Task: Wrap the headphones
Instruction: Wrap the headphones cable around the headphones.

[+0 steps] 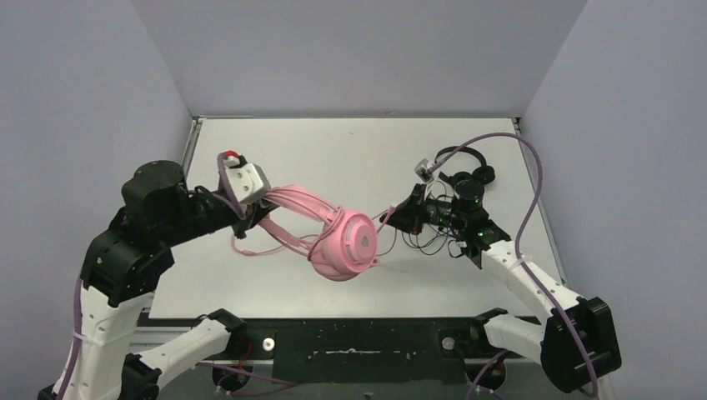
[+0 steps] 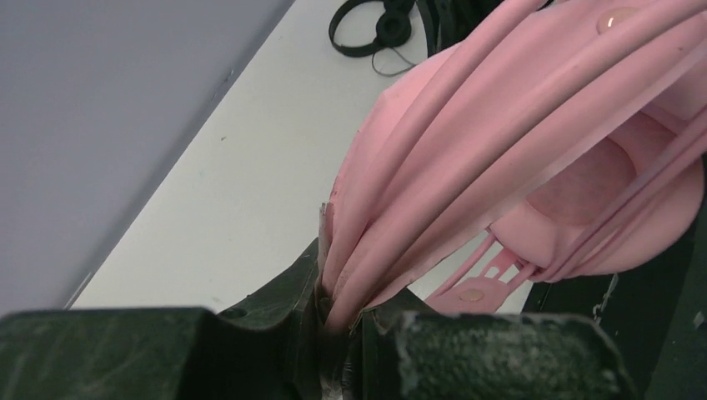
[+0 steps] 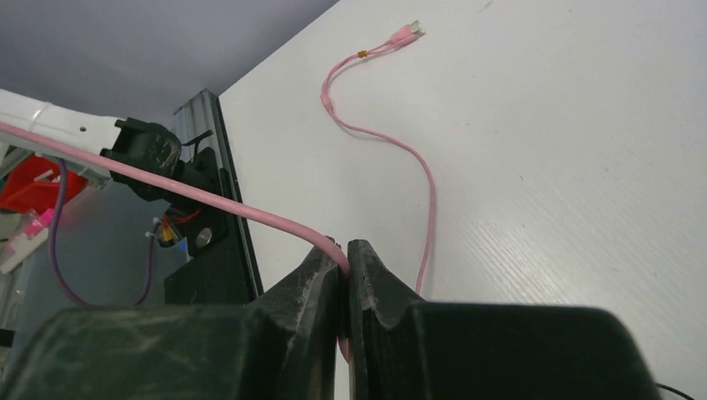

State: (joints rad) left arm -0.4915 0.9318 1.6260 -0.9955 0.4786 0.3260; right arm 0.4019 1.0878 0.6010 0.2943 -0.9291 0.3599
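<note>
From above: the left tool (image 1: 268, 202), left of centre, is clenched on the band of the pink headphones (image 1: 346, 246), whose earcups sit at mid-frame over the white surface (image 1: 333, 150). Loops of the pink cable (image 1: 258, 247) droop below the band. The right tool (image 1: 399, 215), right of centre, pinches a strand of that cable running from the earcups. The black headphones (image 1: 467, 169) lie on the surface at upper right, just behind the right tool, with their thin cord tangled beside it.

Left wrist: both fingers squeeze a bundle of pink band and cable strands at bottom centre. The earcups fill the right of the frame, and the black pair shows at the top edge.

Right wrist: the tool is clamped on the cable at bottom centre. The free end snakes across the surface to its plugs (image 3: 407, 33) at the top.
</note>
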